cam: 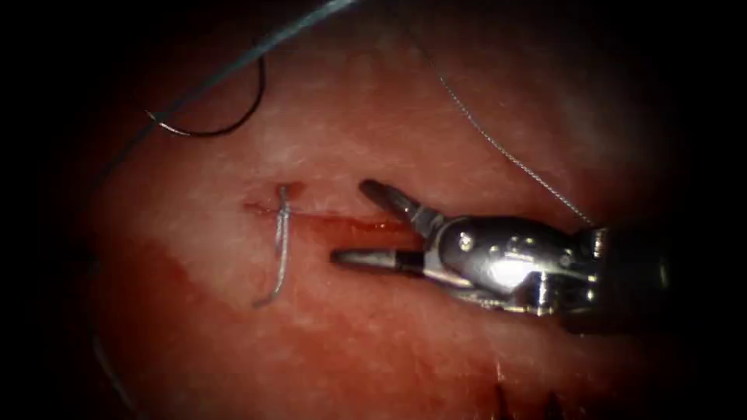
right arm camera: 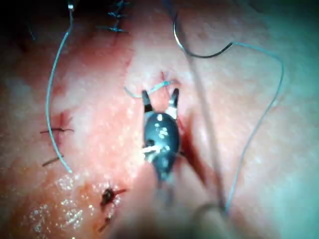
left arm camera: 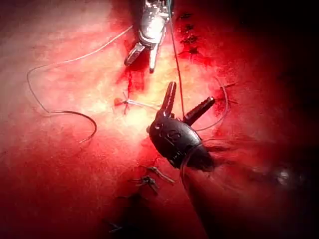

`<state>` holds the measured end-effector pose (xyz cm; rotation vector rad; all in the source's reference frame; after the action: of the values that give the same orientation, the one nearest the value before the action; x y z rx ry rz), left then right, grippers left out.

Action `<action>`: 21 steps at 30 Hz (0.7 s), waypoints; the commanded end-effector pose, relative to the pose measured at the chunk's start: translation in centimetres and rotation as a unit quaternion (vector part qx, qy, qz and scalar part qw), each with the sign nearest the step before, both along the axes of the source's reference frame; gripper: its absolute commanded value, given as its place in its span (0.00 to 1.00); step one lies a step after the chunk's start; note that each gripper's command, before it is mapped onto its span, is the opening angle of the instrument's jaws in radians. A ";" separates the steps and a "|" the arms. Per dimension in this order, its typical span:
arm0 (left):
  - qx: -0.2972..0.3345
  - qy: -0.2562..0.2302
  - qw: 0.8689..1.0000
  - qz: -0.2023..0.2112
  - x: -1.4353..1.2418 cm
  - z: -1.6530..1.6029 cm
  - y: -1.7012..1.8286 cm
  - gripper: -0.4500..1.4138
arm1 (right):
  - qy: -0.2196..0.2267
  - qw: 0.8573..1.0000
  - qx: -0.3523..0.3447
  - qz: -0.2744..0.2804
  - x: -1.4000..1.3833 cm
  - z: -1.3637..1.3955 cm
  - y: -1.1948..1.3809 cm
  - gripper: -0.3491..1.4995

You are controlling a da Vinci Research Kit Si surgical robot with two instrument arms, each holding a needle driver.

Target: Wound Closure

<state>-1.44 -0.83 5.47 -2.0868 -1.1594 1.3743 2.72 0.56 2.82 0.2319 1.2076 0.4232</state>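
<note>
The right arm's tool (cam: 366, 225) lies nearest the lens in the endoscope view, coming in from the right with its jaws spread wide and nothing between them; the upper jaw reaches over the cut (cam: 350, 222) and the lower jaw rests just below it, so the tips straddle the red line. Just left of those tips a stitch (cam: 282, 241) crosses the cut, with its loose tail (cam: 268, 295) trailing down the tissue (cam: 405, 350). The needle (cam: 222, 124) lies free on the tissue well up and to the left, a dark curve held by neither tool and not in the flesh (its point end cannot be told from its tail end here); a length of thread (cam: 498, 144) runs up the right side of the cut, and another strand (cam: 233, 66) slants across above the needle.

In the left wrist view the left arm's tool (left arm camera: 187, 99) also stands with jaws parted and holding nothing, near the stitch (left arm camera: 134, 103), while the right arm's tool (left arm camera: 142, 55) shows beyond it and the needle (left arm camera: 75, 117) lies loose to one side. The right wrist view shows the right arm's tool (right arm camera: 159, 97) spread just short of the stitch (right arm camera: 154, 88).

The risks, as I judge them: with both tools empty, the slack thread could snag on a spread jaw and drag the stitch; a jaw tip so close over the cut could nick its edge; the needle, lying loose and partly in shadow, could be seized badly along its curve.
</note>
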 end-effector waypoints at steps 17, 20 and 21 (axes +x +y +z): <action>0.044 0.059 0.997 0.008 -0.46 0.97 0.08 0.58 | 0.005 1.000 0.002 -0.013 0.10 0.02 -0.15 0.92; 0.010 0.077 0.997 -0.016 -0.51 0.96 0.13 0.59 | 0.005 1.000 0.003 -0.016 0.11 0.02 -0.16 0.92; -0.008 0.117 0.993 -0.027 -0.56 0.96 0.13 0.49 | 0.006 1.000 0.003 -0.016 0.11 0.02 -0.16 0.92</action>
<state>-2.03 -0.59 6.38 -1.8010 -0.8887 1.6644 2.76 0.50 2.80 0.2538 1.2113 0.3969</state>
